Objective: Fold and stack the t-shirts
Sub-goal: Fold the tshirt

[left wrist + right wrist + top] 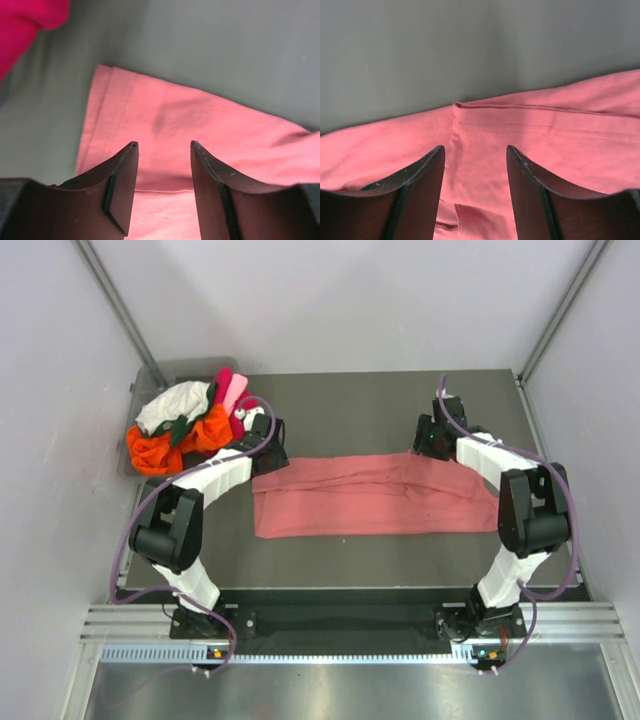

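A dusty salmon-pink t-shirt (370, 495) lies folded into a long strip across the middle of the dark table (350, 405). My left gripper (269, 452) hovers over the strip's far left corner, open. In the left wrist view the gripper (162, 145) has only cloth (200, 125) beneath the gap. My right gripper (430, 443) is over the strip's far edge about a third of the way in from its right end, also open. The right wrist view shows the gripper (475, 147) above a fold line in the cloth (530, 135), nothing gripped.
A heap of other t-shirts (190, 420), orange, white, magenta, light pink and dark green, sits in a clear bin (140, 390) at the table's back left. A magenta one (25, 20) shows at the left wrist view's corner. Grey walls enclose the table.
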